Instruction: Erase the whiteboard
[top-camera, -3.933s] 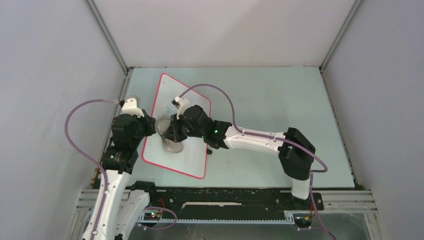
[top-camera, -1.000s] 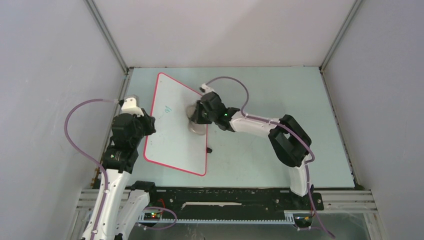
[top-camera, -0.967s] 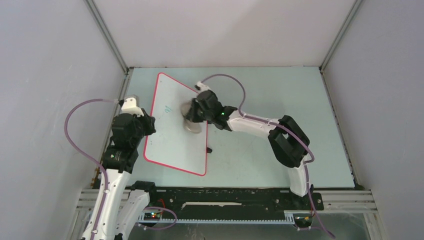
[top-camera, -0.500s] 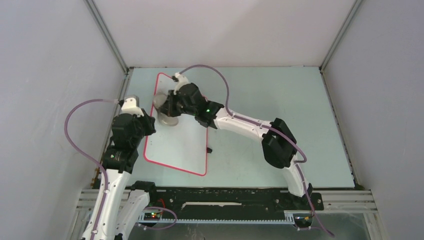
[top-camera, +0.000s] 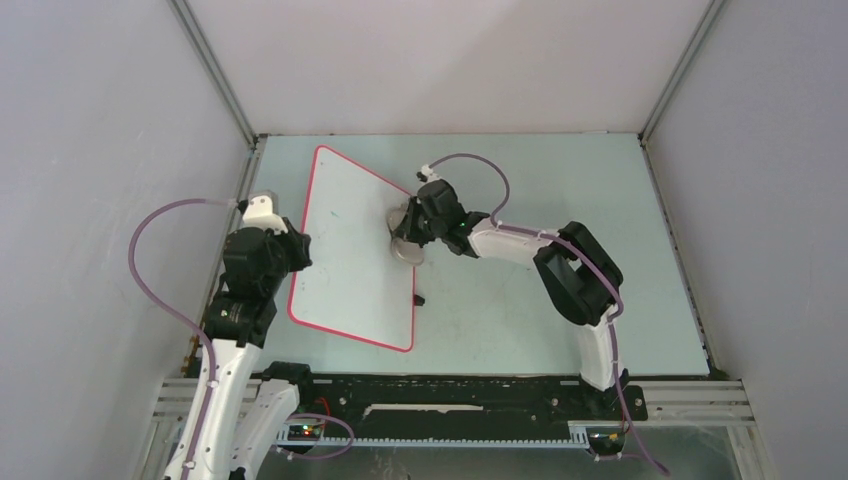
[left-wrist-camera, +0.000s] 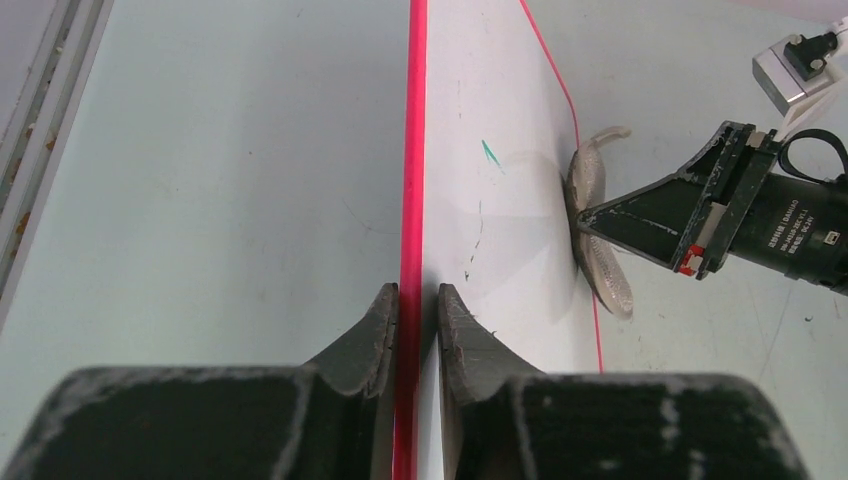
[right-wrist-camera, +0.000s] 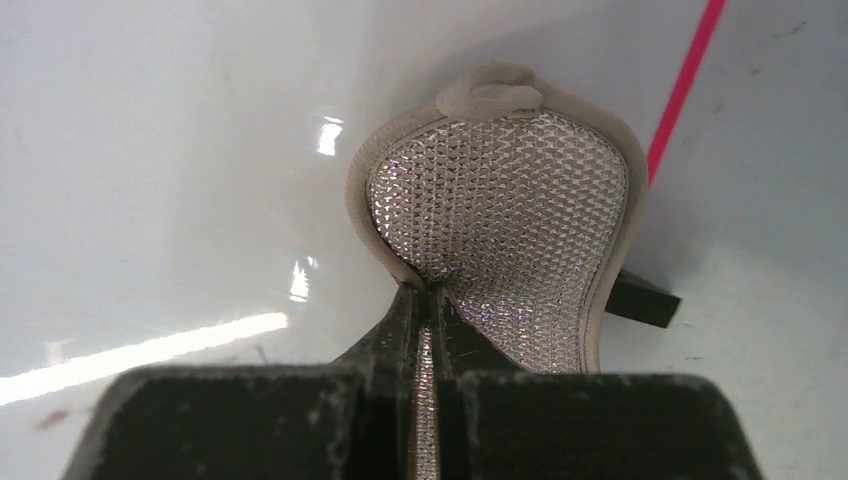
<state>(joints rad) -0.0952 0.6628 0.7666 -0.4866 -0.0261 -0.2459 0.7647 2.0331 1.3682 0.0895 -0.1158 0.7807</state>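
Observation:
The whiteboard (top-camera: 350, 250), white with a red-pink rim, lies on the left of the table. My left gripper (top-camera: 290, 250) is shut on its left rim (left-wrist-camera: 411, 200). A small green mark (left-wrist-camera: 490, 152) and faint specks remain on the board. My right gripper (top-camera: 412, 232) is shut on the grey knobbly cloth pad (top-camera: 403, 240), which rests against the board's right edge. In the right wrist view the pad (right-wrist-camera: 500, 220) is pinched between the fingers (right-wrist-camera: 395, 330) over the white surface, with the red rim (right-wrist-camera: 680, 90) at upper right.
A small black clip (top-camera: 418, 298) sticks out from the board's right edge; it also shows in the right wrist view (right-wrist-camera: 640, 300). The pale green table (top-camera: 560, 200) is bounded by enclosure walls (top-camera: 120, 150) close on the left.
My right gripper with the pad has swept from the board's upper left back to its right edge. Most green writing near the left rim is gone. The left gripper has not moved.

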